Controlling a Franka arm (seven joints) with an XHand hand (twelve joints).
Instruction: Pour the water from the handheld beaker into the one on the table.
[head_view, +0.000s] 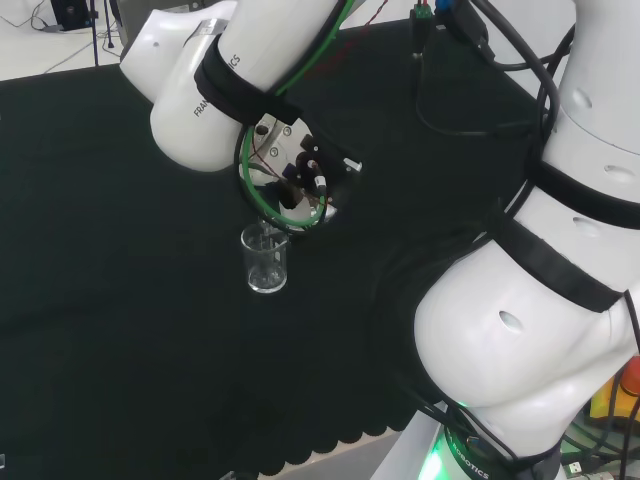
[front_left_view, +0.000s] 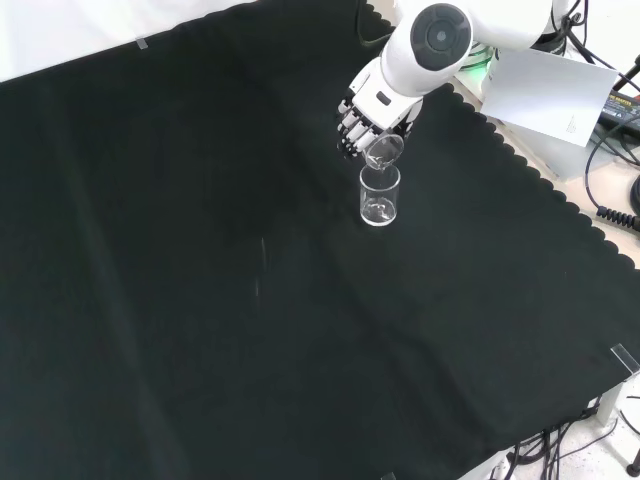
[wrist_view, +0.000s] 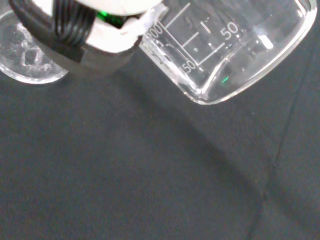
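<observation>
Closest thing in the front view is the bare black cloth (front_left_view: 250, 330), then a bit further up stands the clear beaker on the table (front_left_view: 380, 196), upright on the cloth. Right above it, basically touching its rim, is the handheld beaker (front_left_view: 384, 151), tipped steeply so its open mouth faces down toward the standing one. The hand (front_left_view: 362, 118) is just behind that, coming in from the top of the view, fingers curled around the tilted beaker with the dark fingertips (front_left_view: 347, 128) lined up along its left side. Behind the hand sits the big white arm link (front_left_view: 425, 50) with its round grey cap. Head view tells the same story: the standing beaker (head_view: 266, 259) sits on the cloth and the hand (head_view: 305, 180) hangs just above and to the right of it, rolled over at the wrist, the tipped beaker's rim (head_view: 262, 215) over the standing one's mouth. In the wrist view the held beaker (wrist_view: 235, 45) is close up and slanted, printed scale marks showing, the other beaker's (wrist_view: 27, 52) round mouth off beside it. Can't tell how much water is in either one.
</observation>
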